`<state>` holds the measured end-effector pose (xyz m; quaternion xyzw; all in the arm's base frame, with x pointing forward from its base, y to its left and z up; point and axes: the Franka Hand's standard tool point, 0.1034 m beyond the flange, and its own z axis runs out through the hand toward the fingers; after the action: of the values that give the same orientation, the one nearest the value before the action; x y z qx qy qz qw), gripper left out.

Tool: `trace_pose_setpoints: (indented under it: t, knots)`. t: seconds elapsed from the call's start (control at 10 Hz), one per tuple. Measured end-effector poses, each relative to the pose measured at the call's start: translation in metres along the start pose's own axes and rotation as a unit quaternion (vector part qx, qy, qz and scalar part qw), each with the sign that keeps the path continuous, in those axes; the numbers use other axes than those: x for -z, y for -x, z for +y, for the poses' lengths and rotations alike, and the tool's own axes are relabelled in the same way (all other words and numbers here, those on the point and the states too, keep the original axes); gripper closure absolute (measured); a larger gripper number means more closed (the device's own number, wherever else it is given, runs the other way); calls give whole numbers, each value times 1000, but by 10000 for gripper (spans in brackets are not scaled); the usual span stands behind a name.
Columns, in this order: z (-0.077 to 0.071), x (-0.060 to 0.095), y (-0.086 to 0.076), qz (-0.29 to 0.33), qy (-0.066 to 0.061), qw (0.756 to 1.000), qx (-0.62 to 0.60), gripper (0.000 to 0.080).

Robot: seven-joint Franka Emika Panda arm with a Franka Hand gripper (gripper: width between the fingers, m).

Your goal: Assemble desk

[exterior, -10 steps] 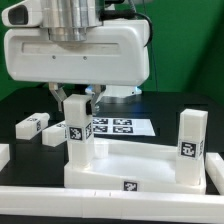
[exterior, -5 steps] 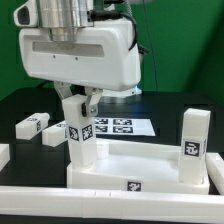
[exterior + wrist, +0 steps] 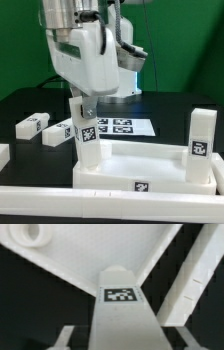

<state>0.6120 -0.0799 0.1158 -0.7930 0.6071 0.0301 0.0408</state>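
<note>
While leg [image 3: 85,134] is held pinched in gripper [image 3: 84,100] at desk top [image 3: 150,160] corner, should be twisted straight, kept upright, not forced tbh.

No readable text; only square marker tags [image 3: 87,128].

Two upright legs block the tray's corners: one [image 3: 86,130] at the exterior view's left, the pincer [image 3: 83,100] around its upper part, and one [image 3: 203,140] at the right. The tray floor [image 3: 140,160] between them lies open. Two loose legs [image 3: 33,124] [image 3: 58,132] clutter the tabletop [image 3: 30,105] toward its left edge.
</note>
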Motion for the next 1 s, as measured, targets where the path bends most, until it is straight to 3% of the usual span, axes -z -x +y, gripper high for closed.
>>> trace_pose_setpoints:
  t: [0.5, 0.6, 0.7, 1.0]
  knots:
    - [-3, -1, 5, -1, -2, 995, -104, 509]
    - [-3, -1, 5, -1, -2, 995, -102, 311]
    - [-3, 0, 6, -3, 1, 998, -55, 198]
    - [-3, 0, 6, -2, 0, 995, 95, 160]
